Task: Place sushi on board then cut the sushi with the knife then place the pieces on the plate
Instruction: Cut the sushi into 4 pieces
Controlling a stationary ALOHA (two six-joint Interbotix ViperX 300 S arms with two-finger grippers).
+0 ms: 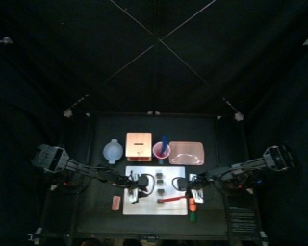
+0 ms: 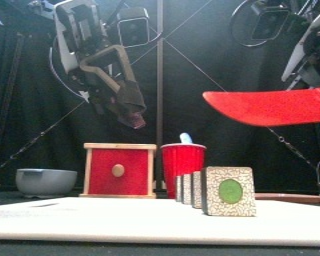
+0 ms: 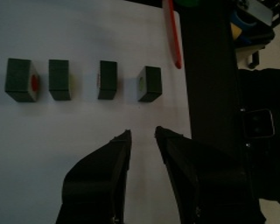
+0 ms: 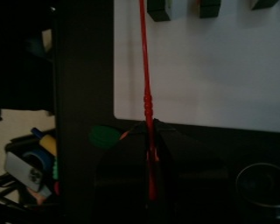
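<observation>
Four dark green sushi pieces [image 3: 59, 77] stand apart in a row on the white board [image 3: 60, 35]. From the front they line up one behind another [image 2: 230, 190]. My left gripper [image 3: 143, 133] hangs above the board beside the row, open by a narrow gap and holding nothing; the front view shows it high up [image 2: 129, 115]. My right gripper [image 4: 149, 131] is shut on the handle of the red knife [image 4: 146, 61]. The blade [image 2: 263, 105] is held level in the air above the pieces, near the board's edge.
At the back stand a blue-grey bowl [image 2: 45, 180], the wooden box with its red drawer front [image 2: 119, 170], a red cup [image 2: 183, 168] with a blue knife in it, and the pink tray [image 1: 187, 152]. A small orange toy [image 1: 116, 202] lies left of the board.
</observation>
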